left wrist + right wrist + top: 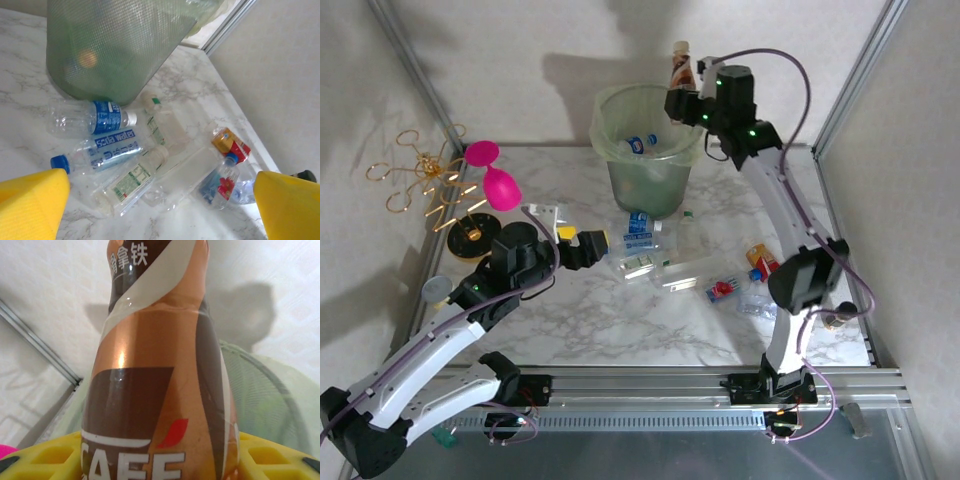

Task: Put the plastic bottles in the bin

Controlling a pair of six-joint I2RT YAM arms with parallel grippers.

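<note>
overhead footage places the right hand above the far rim of the bin, clenched around an upright brown coffee bottle, with a blue-labelled bottle lying inside the bin. right wrist camera adds the coffee bottle's copper label, pinched between yellow pads. left wrist camera adds the left hand released, its yellow fingers spread wide over clear plastic bottles lying on the marble bench beside the bin's base.

Right tool clamped on upright brown bottle over back-right rim of green bin, left tool spread wide beside clear bottles scattered on marble surface.
</note>
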